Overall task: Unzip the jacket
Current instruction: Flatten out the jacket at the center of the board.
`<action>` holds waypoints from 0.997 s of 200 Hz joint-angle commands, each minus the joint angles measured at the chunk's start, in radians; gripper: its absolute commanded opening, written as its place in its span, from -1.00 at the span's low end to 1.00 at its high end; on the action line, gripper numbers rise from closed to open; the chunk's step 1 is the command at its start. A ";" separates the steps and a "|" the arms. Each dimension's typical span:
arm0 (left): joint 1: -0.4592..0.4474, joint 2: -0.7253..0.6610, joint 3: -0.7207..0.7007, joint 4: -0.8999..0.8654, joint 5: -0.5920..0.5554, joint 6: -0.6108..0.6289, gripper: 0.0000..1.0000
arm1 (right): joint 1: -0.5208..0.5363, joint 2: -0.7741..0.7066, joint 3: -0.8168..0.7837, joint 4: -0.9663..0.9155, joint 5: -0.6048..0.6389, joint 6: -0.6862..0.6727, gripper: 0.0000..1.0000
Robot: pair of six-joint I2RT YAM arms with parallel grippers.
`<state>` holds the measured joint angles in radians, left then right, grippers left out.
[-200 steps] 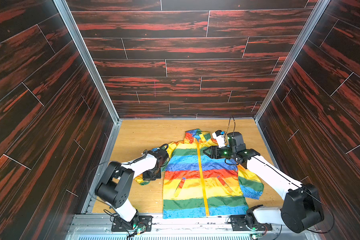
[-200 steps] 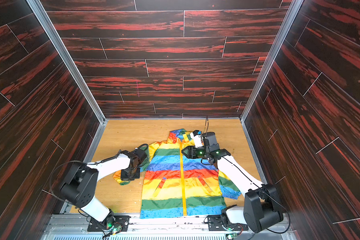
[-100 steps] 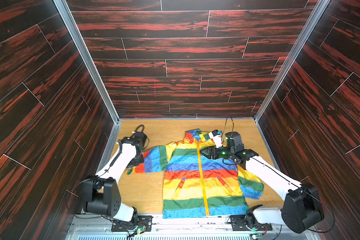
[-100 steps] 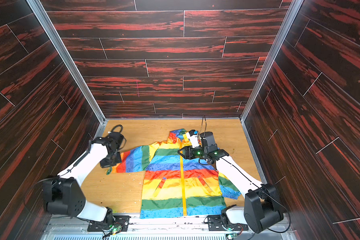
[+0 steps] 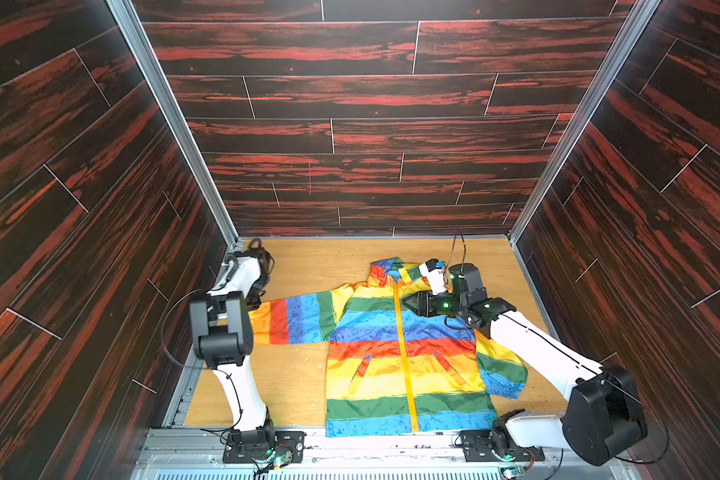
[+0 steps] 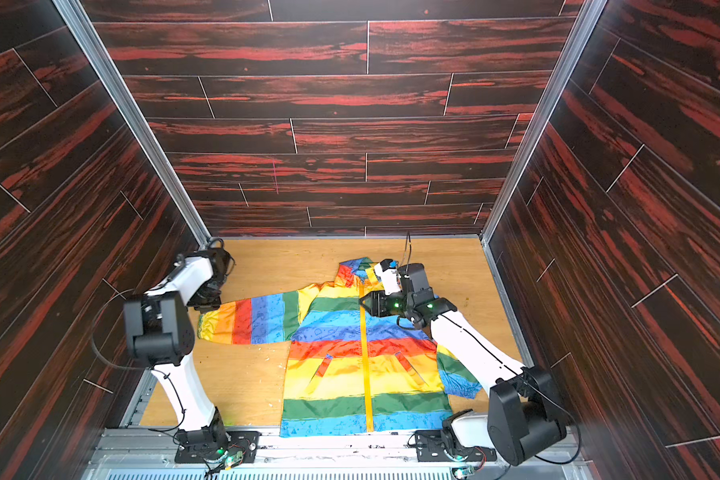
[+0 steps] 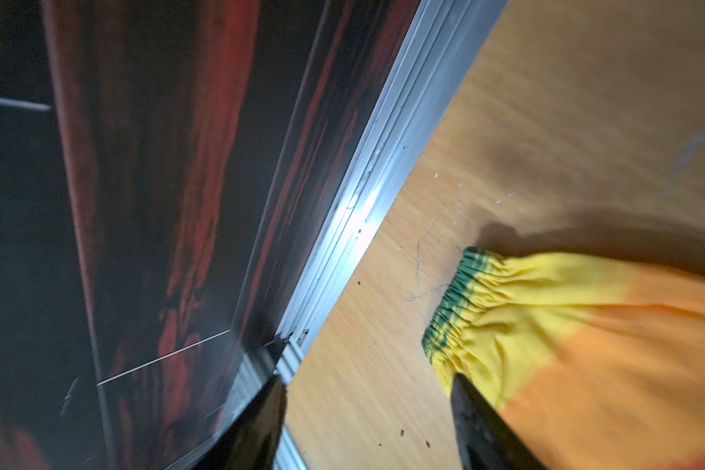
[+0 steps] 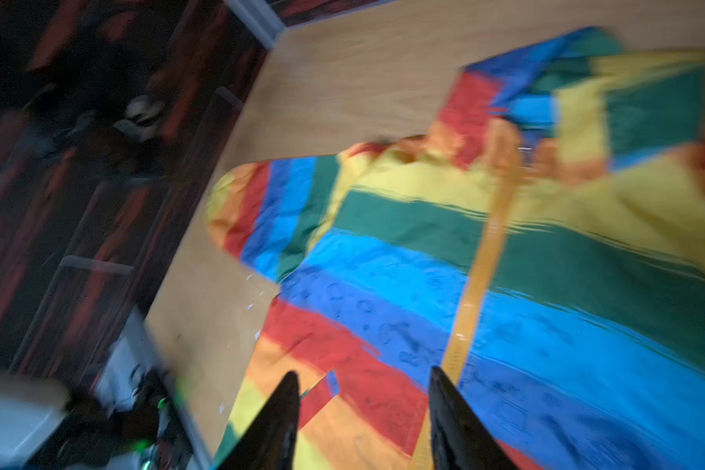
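Note:
The rainbow-striped jacket [image 5: 375, 361] [image 6: 333, 365] lies flat on the wooden table, front up. Its yellow zipper [image 5: 403, 345] [image 6: 365, 349] [image 8: 485, 260] is closed down the middle. One sleeve stretches out toward the left wall, and its gathered cuff [image 7: 460, 301] lies on the wood. My left gripper [image 6: 205, 302] [image 7: 367, 378] hovers open at that cuff, one finger [image 7: 477, 423] over the sleeve's edge, holding nothing. My right gripper [image 5: 408, 301] [image 6: 364, 302] [image 8: 364, 371] hangs open over the chest, just beside the zipper, nothing between its fingers.
Dark wood-patterned walls close in the table [image 5: 329, 262] on three sides. An aluminium rail [image 7: 363, 195] runs along the left wall right by my left gripper. The jacket's other sleeve [image 5: 501, 370] lies folded beside my right arm. Both arm bases sit at the front edge.
My left gripper dragged the sleeve out flat toward the left wall, then opened and let go of the cuff. My right gripper moved slightly toward the zipper, jaws a little narrower.

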<state>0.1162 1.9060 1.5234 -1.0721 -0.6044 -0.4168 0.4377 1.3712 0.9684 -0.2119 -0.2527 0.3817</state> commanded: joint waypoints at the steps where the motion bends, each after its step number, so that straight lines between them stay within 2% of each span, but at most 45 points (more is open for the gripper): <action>1: -0.060 -0.208 -0.093 0.190 0.368 0.088 0.21 | -0.066 0.058 0.031 -0.100 0.228 0.127 -0.05; 13: -0.134 -0.228 -0.164 0.327 0.470 0.080 0.18 | -0.130 0.098 0.045 -0.139 0.232 0.178 -0.12; 23: -0.207 -0.182 -0.156 0.346 0.514 0.073 0.18 | -0.169 0.144 0.065 -0.173 0.233 0.194 -0.14; 37: -0.296 -0.070 -0.074 0.306 0.559 0.056 0.26 | -0.202 0.201 0.092 -0.188 0.246 0.168 -0.12; 53: -0.389 0.010 0.006 0.349 0.598 0.036 0.30 | -0.230 0.261 0.144 -0.211 0.265 0.134 -0.05; 76: -0.462 0.100 0.163 0.371 0.636 0.034 0.40 | -0.259 0.337 0.237 -0.233 0.242 0.067 0.15; 83: -0.475 0.136 0.222 0.371 0.641 0.041 0.45 | -0.263 0.363 0.267 -0.230 0.203 0.035 0.31; 100: -0.489 0.246 0.375 0.357 0.642 0.053 0.60 | -0.260 0.453 0.372 -0.268 0.109 -0.037 0.49; 118: -0.490 0.367 0.551 0.330 0.665 0.048 0.63 | -0.260 0.536 0.478 -0.280 0.063 -0.053 0.49; 142: -0.490 0.494 0.709 0.367 0.690 -0.009 0.69 | -0.260 0.662 0.647 -0.320 0.028 -0.042 0.47; 173: -0.490 0.684 0.990 0.318 0.787 -0.059 0.77 | -0.258 0.845 0.877 -0.400 -0.014 -0.027 0.50; 199: -0.489 0.769 1.089 0.328 0.839 -0.094 0.78 | -0.260 0.979 1.056 -0.474 -0.075 -0.009 0.54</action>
<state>-0.3744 2.6255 2.5435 -0.7109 0.1574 -0.4610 0.1745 2.2269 1.9034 -0.5774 -0.2474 0.3614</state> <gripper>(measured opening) 0.887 0.766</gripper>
